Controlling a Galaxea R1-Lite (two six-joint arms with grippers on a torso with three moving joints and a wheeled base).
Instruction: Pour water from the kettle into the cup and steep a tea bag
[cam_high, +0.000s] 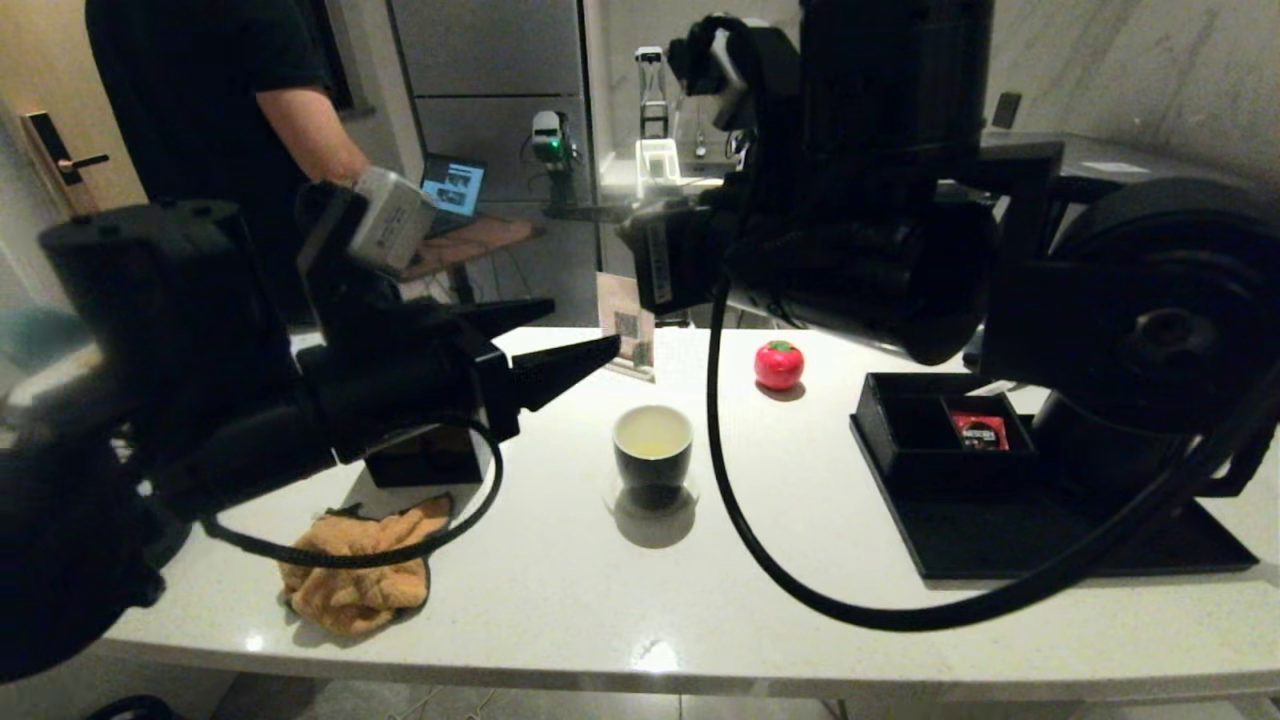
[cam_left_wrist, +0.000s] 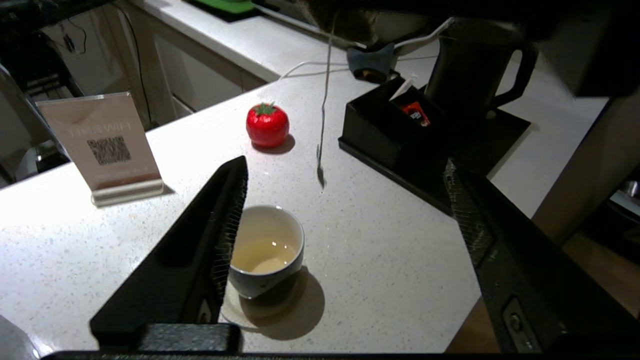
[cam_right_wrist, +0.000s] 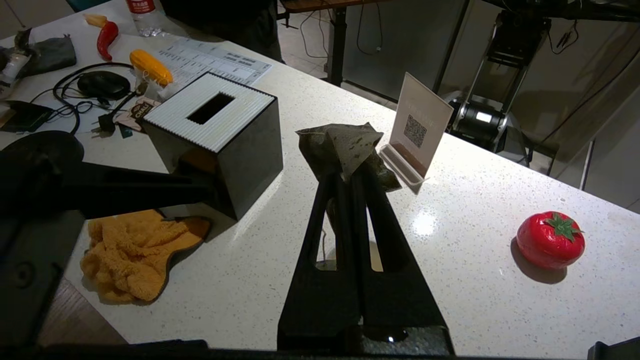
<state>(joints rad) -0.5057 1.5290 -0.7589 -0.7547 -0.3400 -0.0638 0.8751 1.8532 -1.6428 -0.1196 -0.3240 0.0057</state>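
The right end effector (cam_right_wrist: 350, 172) has its long black tapered fingers pressed together on the tea bag (cam_right_wrist: 345, 145), a crumpled grey, speckled pouch with a pointed top, held in the air above the pale speckled counter (cam_high: 800, 600). The left end effector (cam_left_wrist: 345, 215) is held level to the left of the cup (cam_high: 653, 455), short of it, with its mesh-padded fingers spread wide, touching nothing. The cup, glossy black outside and white inside, sits mid-counter holding faintly yellow-green water (cam_left_wrist: 262, 255). The matte black kettle (cam_left_wrist: 470, 65) with its loop handle stands on a flat black tray (cam_high: 1050, 540) at the cup's three o'clock, largely hidden in the head view by the right arm. A red tomato-shaped object (cam_high: 779, 364) lies at the cup's one o'clock, a QR-code sign (cam_high: 627, 325) at twelve, a crumpled orange cloth (cam_high: 360, 570) at eight and a black ribbed-top tissue box (cam_right_wrist: 215, 135) at nine.
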